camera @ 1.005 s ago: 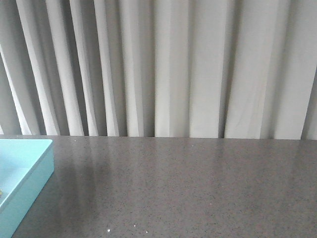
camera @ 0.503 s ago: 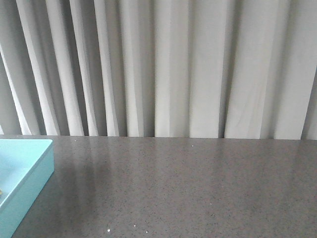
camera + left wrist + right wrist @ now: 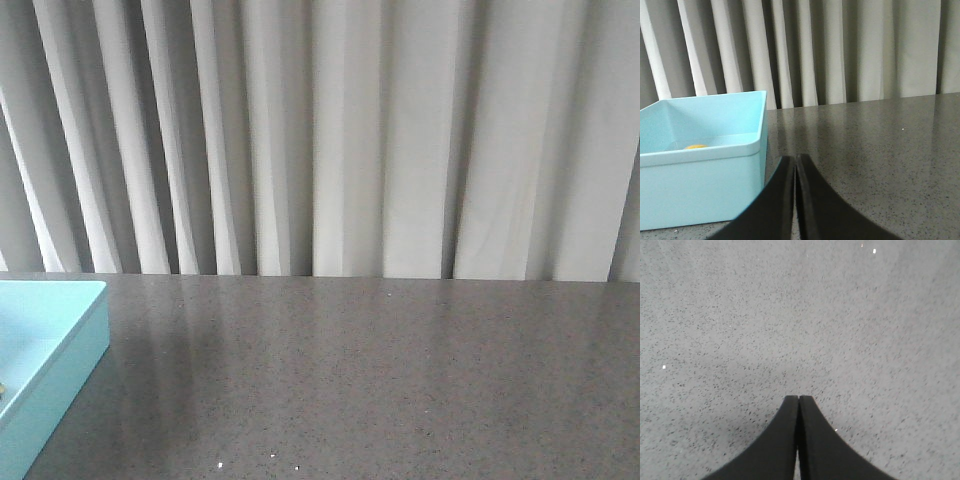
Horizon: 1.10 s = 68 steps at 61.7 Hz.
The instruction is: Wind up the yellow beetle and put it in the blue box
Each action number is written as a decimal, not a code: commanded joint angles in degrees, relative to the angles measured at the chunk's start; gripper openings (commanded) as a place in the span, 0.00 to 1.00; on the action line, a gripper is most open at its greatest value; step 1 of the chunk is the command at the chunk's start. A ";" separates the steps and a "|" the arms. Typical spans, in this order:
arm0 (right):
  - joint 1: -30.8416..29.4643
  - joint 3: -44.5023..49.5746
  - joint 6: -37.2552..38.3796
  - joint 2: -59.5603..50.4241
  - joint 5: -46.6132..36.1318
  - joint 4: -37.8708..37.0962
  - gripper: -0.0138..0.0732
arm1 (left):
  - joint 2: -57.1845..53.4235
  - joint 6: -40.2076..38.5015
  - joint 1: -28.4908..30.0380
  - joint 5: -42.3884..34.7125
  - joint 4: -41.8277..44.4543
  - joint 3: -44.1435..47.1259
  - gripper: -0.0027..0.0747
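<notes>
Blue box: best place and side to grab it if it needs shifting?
Pinch the near wall of the blue box from above, one jaw inside, one outside: walls are thin, straight and open-topped. The shut left gripper sits just beside its corner.

Each pincer — left (image 3: 795, 162), right (image 3: 798, 401) — has two smooth, curved, matte black fingers.

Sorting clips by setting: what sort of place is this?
Probably a lab or studio test bench, not a home: a bare speckled grey table, plain pleated curtain as backdrop, and only a blue box set out.
</notes>
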 commanded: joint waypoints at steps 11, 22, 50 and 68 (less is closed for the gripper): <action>0.34 17.17 0.66 -19.80 -28.39 -2.89 0.15 | -0.77 -0.48 0.02 -3.97 -0.35 -0.44 0.03; 0.34 32.22 0.86 -30.59 -43.84 -2.89 0.15 | -0.77 -0.48 0.02 -3.97 -0.35 -0.44 0.03; 0.34 39.68 0.78 -34.25 -50.30 1.07 0.15 | -0.77 -0.48 0.02 -3.97 -0.35 -0.44 0.03; 0.34 39.68 0.84 -34.24 -50.30 1.07 0.15 | -0.77 -0.48 0.02 -3.97 -0.35 -0.44 0.03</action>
